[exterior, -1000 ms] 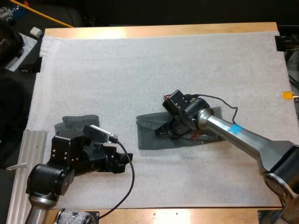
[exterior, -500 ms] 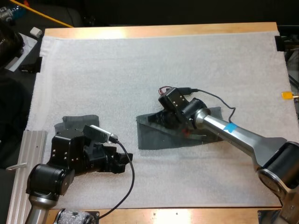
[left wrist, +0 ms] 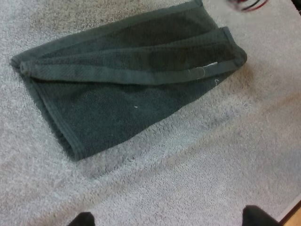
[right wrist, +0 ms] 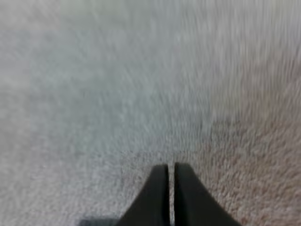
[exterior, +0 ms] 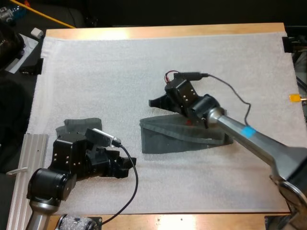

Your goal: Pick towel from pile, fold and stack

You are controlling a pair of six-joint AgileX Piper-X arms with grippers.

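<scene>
Grey-green terry, the half-folded towel (exterior: pixel 184 136) lies flat near the middle of the white mat (exterior: pixel 110 67). One long flap is laid over it at a slant, so that its hem crosses the cloth instead of following an edge. The right gripper (exterior: pixel 153 102) hangs just beyond the towel's far left corner, over bare mat, with its fingers (right wrist: pixel 157 188) pressed together on nothing. The left gripper (exterior: pixel 125 165) rests off the towel's near left corner, beside the crumpled pile (exterior: pixel 79 125), with its fingers spread wide and empty.

The fold looks skewed to me, so squaring it is the job. The right gripper should open and pinch only the top layer at the flap's hem end. The left should pin the towel's opposite corner. The flap then needs drawing low and slowly until the hems line up. Catching both layers would likely drag the whole towel.
</scene>
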